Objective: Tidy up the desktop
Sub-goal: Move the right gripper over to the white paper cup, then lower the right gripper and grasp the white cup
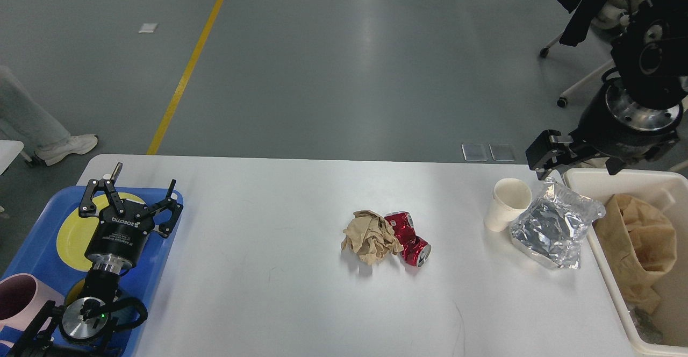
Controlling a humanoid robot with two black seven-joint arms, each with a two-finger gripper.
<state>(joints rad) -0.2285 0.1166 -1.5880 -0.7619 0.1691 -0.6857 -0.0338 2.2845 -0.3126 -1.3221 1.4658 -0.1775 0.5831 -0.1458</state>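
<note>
The white desktop (279,292) holds a crumpled brown paper wad (370,236) touching a crushed red can (411,240) near its middle. Toward the right stand a white paper cup (507,204) and, against it, a silver foil bag (556,227). My left gripper (144,177) hovers open and empty over the blue tray (161,249) at the left. High at the right, my right gripper (580,162) hangs open and empty over the far left corner of the cream bin (607,271), above the foil bag.
The blue tray carries a yellow plate (72,236) and a pink mug (16,303). A brown paper bag (642,249) lies in the cream bin. A person's legs (37,126) are beyond the table's far left, and a wheeled chair (586,72) stands at the far right.
</note>
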